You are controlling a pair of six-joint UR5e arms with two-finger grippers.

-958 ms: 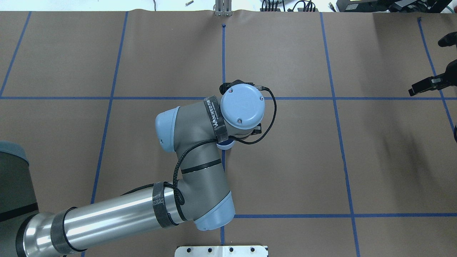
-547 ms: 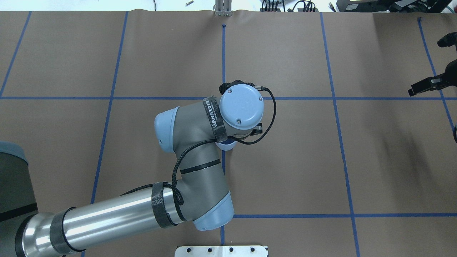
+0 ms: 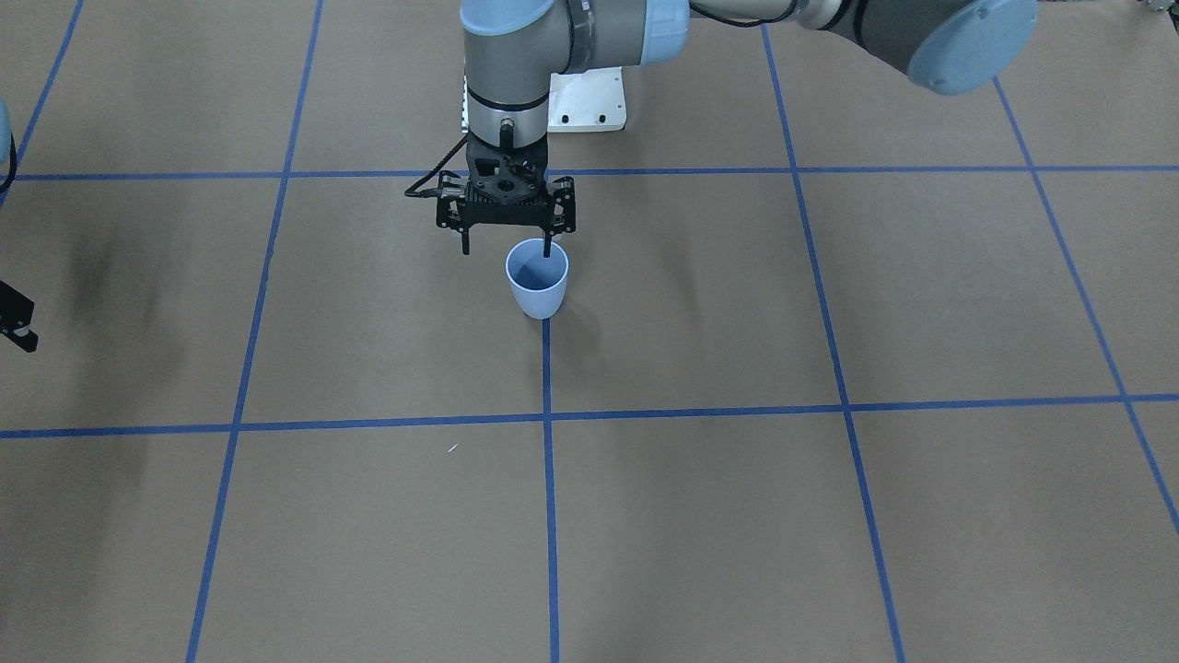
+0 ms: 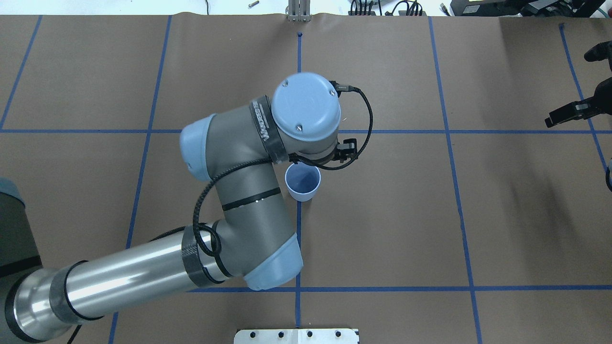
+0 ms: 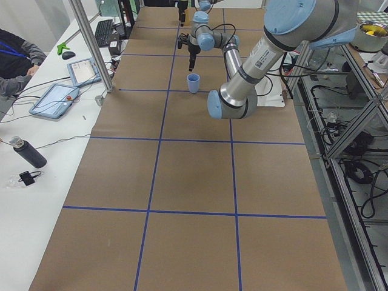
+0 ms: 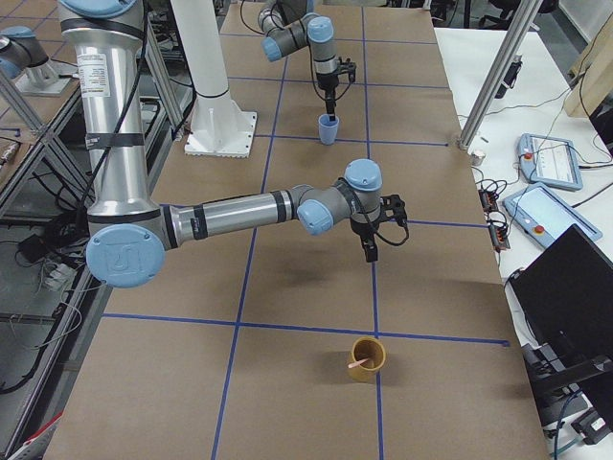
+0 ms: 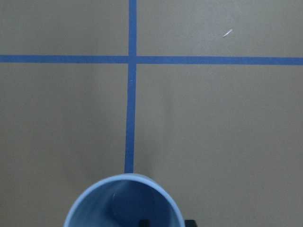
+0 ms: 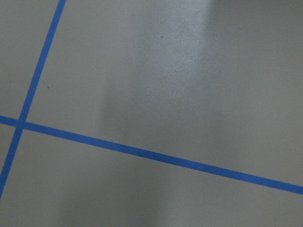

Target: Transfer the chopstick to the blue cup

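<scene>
The overhead view looks straight down on the bench; the front view looks steeply down from the opposite side. Both hold the cup near mid-frame. The two side views look along the bench from opposite ends, from far off. The left wrist view sits close above the cup, at its lower edge; the right wrist view shows only taped bench, close up.

The cup stands on the table beneath the left end effector.
</scene>
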